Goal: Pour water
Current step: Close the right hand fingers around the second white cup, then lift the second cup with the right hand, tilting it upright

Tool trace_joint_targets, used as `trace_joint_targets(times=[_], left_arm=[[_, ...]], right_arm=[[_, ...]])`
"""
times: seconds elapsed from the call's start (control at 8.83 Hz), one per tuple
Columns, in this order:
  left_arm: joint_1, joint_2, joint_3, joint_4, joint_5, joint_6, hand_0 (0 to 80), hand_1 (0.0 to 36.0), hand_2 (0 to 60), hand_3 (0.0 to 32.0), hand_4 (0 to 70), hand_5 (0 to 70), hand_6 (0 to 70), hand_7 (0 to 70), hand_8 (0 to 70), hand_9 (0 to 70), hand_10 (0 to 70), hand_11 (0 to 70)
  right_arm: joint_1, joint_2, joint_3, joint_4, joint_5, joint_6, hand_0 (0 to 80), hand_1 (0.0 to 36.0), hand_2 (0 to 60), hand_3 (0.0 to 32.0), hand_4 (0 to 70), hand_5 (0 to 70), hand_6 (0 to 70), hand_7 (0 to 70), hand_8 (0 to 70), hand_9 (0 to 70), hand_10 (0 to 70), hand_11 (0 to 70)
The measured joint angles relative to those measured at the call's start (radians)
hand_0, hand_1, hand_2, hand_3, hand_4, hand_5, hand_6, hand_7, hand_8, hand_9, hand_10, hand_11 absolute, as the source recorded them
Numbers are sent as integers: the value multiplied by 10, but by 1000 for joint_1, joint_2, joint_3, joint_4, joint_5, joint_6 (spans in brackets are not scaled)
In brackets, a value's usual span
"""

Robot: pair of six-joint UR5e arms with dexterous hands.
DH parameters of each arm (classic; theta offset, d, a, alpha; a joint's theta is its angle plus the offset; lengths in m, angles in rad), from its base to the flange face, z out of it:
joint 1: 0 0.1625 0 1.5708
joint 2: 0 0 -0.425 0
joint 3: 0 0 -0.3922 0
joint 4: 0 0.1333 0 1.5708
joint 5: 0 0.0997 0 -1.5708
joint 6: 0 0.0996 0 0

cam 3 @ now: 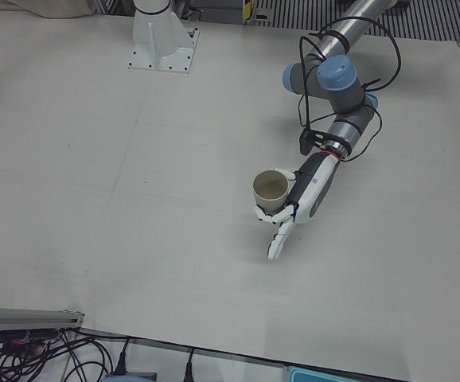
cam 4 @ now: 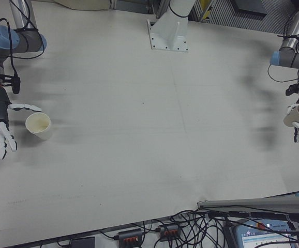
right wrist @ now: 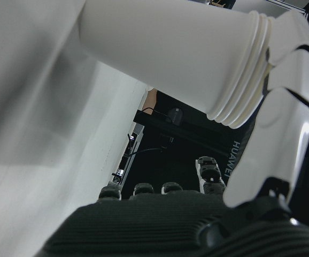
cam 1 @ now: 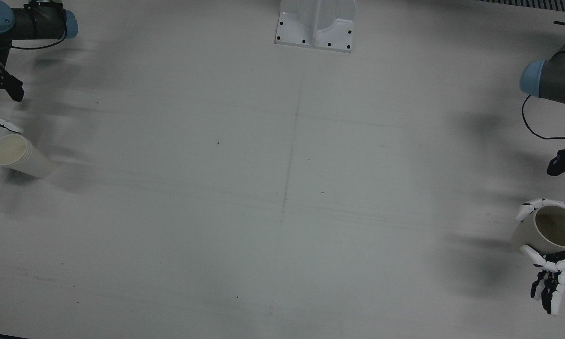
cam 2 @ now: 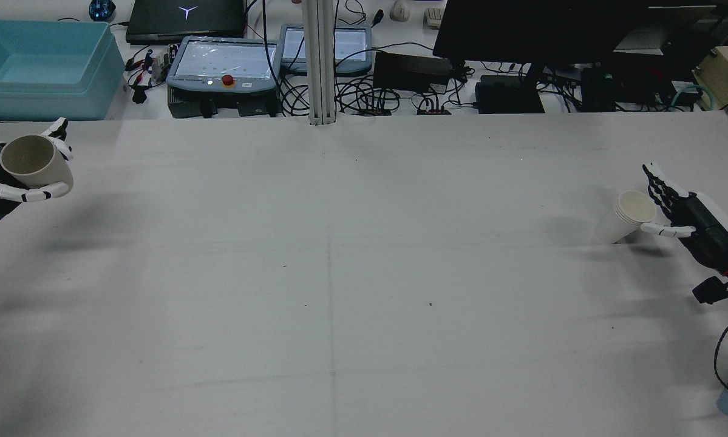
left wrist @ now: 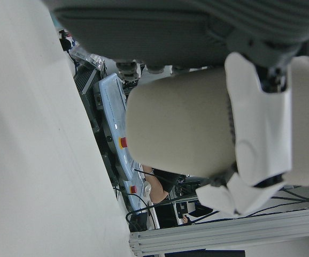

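My left hand (cam 2: pixel 11 191) is shut on a beige cup (cam 2: pixel 33 162) and holds it upright above the table's left edge in the rear view. The same beige cup (cam 1: pixel 551 230) and left hand (cam 1: pixel 553 270) show at the right of the front view, and again as cup (cam 3: pixel 271 189) in the left-front view. A stack of white paper cups (cam 2: pixel 628 215) stands on the table at the far right. My right hand (cam 2: pixel 679 212) is open beside the stack, fingers straight, thumb (right wrist: pixel 277 118) at the rim of the paper cups (right wrist: pixel 165 48). I cannot see any liquid in either cup.
A white arm pedestal (cam 1: pixel 316 23) is bolted at the table's back middle. Beyond the far edge in the rear view sit a blue bin (cam 2: pixel 42 67), teach pendants (cam 2: pixel 224 64), a monitor (cam 2: pixel 521 36) and tangled cables. Both cups are near opposite side edges of the table (cam 1: pixel 282 188).
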Motion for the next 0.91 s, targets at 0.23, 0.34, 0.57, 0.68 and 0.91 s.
trace_joint_targets(times=[0.23, 0.34, 0.57, 0.68, 0.91], left_arm=[[0, 1, 0, 0, 0, 0, 517, 327, 600, 0, 308, 478, 0, 14, 0, 0, 27, 61], [0, 1, 0, 0, 0, 1, 515, 324, 600, 0, 306, 475, 0, 13, 0, 0, 27, 61], [1, 1, 2, 0, -1, 0, 510, 319, 600, 0, 303, 467, 0, 11, 0, 0, 27, 60], [0, 3, 4, 0, -3, 0, 510, 317, 600, 0, 304, 466, 0, 10, 0, 0, 28, 61], [1, 9, 7, -1, -5, 0, 507, 317, 600, 0, 304, 462, 0, 12, 0, 0, 27, 60]], right_arm=[[-14, 5, 0, -7, -1, -13, 493, 180, 154, 58, 46, 0, 0, 5, 0, 0, 0, 13], [-22, 17, -1, -9, -1, -22, 496, 184, 157, 50, 55, 0, 0, 7, 0, 0, 0, 12], [-39, 46, -2, -13, -1, -47, 537, 212, 134, 0, 120, 4, 11, 30, 0, 0, 12, 40], [-48, 55, -2, -15, 0, -58, 566, 232, 128, 0, 163, 58, 21, 33, 0, 0, 17, 48], [-56, 62, -1, -15, 1, -64, 575, 205, 96, 0, 273, 497, 105, 152, 23, 30, 88, 148]])
